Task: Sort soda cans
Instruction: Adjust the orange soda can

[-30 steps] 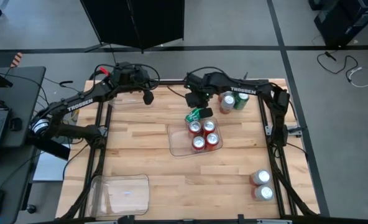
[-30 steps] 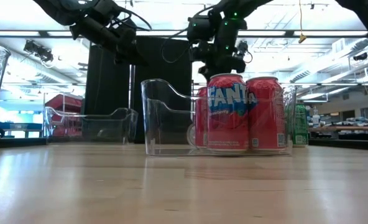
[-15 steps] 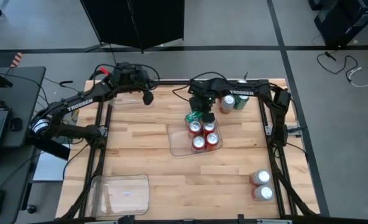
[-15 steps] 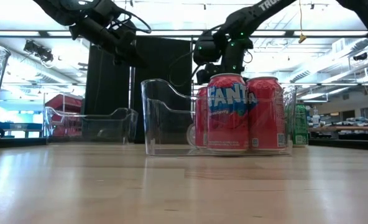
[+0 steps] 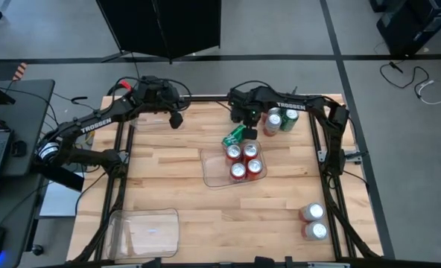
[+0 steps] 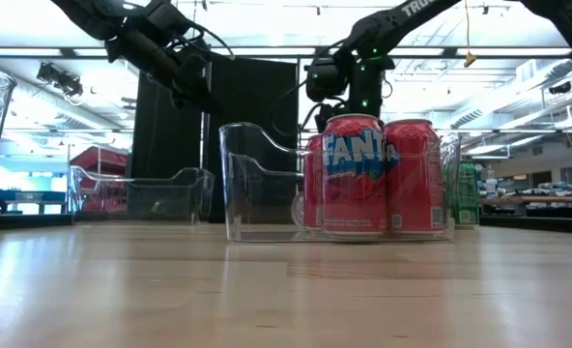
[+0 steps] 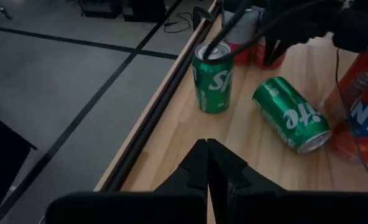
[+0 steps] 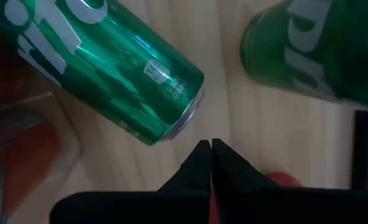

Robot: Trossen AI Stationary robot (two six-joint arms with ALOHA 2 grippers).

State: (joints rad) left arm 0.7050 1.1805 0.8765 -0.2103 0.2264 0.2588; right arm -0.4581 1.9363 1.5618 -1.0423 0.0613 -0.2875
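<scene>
A green soda can (image 5: 234, 136) lies on its side on the table, just beyond the far edge of a clear tray (image 5: 211, 170) that holds several upright red cans (image 6: 354, 174). My right gripper (image 5: 248, 124) points down beside the lying can's end (image 8: 187, 121). Its fingers (image 8: 207, 146) are shut with nothing between them, a little off the can. An upright green can (image 5: 288, 119) and a red can (image 5: 273, 120) stand at the far right. My left gripper (image 5: 177, 119) hangs shut over the far left, and its wrist view shows the lying can (image 7: 289, 112).
Two more cans (image 5: 314, 221) stand near the table's right front corner. One clear tray (image 5: 146, 229) with nothing in it sits at the near left. Another (image 5: 150, 120) sits at the far left, under my left arm. Bare wood lies between them.
My right gripper has moved from above the lying green can toward the table's far right and sunk a little, and its wrist has rolled. The green can stays on its side beside the tray.
</scene>
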